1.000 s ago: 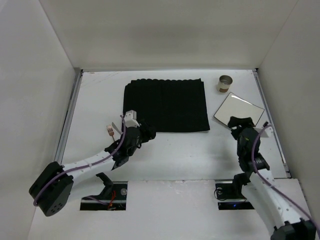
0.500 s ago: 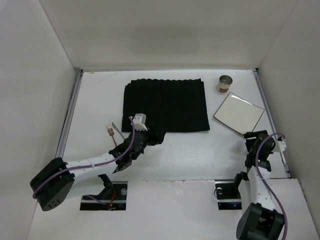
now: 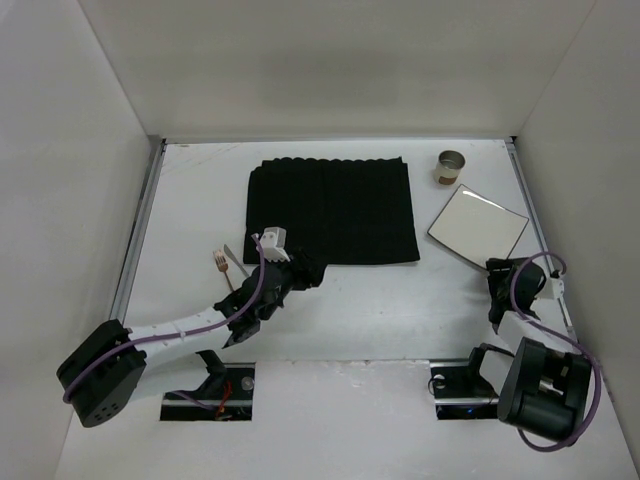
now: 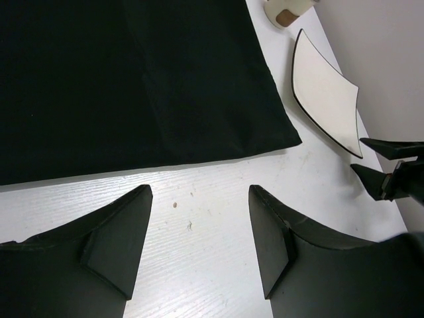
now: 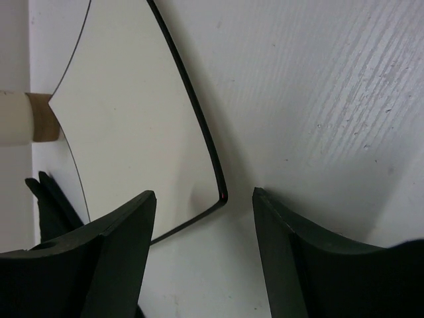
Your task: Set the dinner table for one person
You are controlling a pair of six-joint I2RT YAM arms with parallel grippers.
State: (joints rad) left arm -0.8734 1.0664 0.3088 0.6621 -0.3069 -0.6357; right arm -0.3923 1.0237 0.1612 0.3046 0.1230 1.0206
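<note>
The dinner table (image 3: pixel 400 300) is a white tabletop with white walls. A black placemat (image 3: pixel 330 210) lies at its middle. A white square plate (image 3: pixel 478 224) lies to the right of the placemat, with a small cup (image 3: pixel 451 166) behind it. My left gripper (image 3: pixel 305 272) is open and empty, just off the placemat's near edge (image 4: pixel 132 79). Its own view (image 4: pixel 199 192) shows bare table between the fingers. My right gripper (image 3: pixel 493 272) is open and empty, just short of the plate's near corner (image 5: pixel 132 112). Its own view (image 5: pixel 204 195) has that corner between the fingertips.
Small utensils (image 3: pixel 222 261) lie on the table left of the left arm. The cup also shows in the left wrist view (image 4: pixel 285 10) and the right wrist view (image 5: pixel 20 119). The right wall stands close beside the right arm.
The right arm has folded back toward its base, lowering its gripper to the plate's near corner. The left gripper has shifted a little right along the placemat's near edge.
</note>
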